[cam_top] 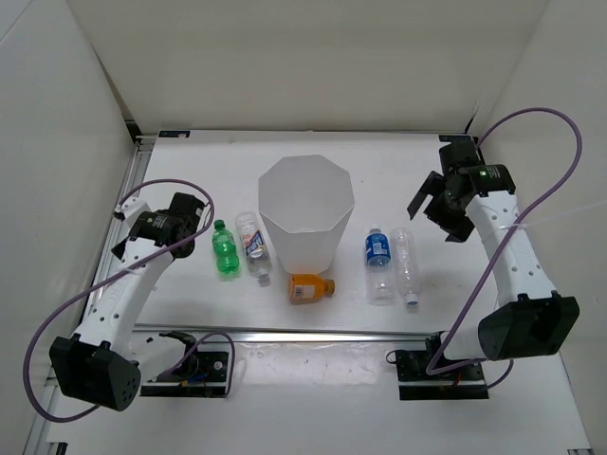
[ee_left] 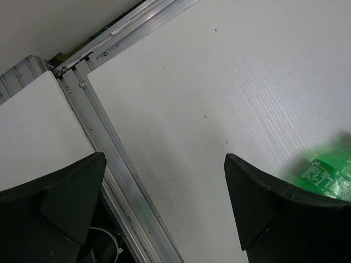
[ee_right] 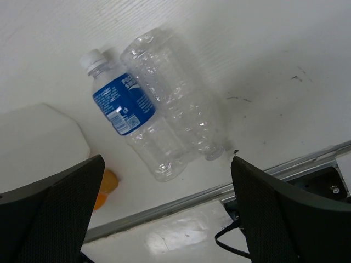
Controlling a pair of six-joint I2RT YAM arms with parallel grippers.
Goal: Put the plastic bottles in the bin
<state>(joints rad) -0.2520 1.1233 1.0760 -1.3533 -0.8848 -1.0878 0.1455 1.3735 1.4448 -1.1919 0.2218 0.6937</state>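
Observation:
The white octagonal bin (cam_top: 306, 216) stands upright mid-table. Left of it lie the green bottle (cam_top: 225, 249) and the clear white-label bottle (cam_top: 253, 245). The squat orange bottle (cam_top: 310, 287) lies in front of the bin. Right of it lie the clear blue-label bottle (cam_top: 378, 264) and the plain clear bottle (cam_top: 406, 264), side by side, also in the right wrist view: blue-label (ee_right: 133, 120), plain clear (ee_right: 174, 92). My left gripper (cam_top: 196, 221) is open and empty, left of the green bottle (ee_left: 324, 174). My right gripper (cam_top: 438, 210) is open and empty, up right of the plain clear bottle.
White walls enclose the table on the left, back and right. An aluminium rail (cam_top: 285, 333) runs along the front, with the arm bases and cables below it. Another rail (ee_left: 107, 142) runs down the left side. The bin's edge (ee_right: 38, 142) shows in the right wrist view.

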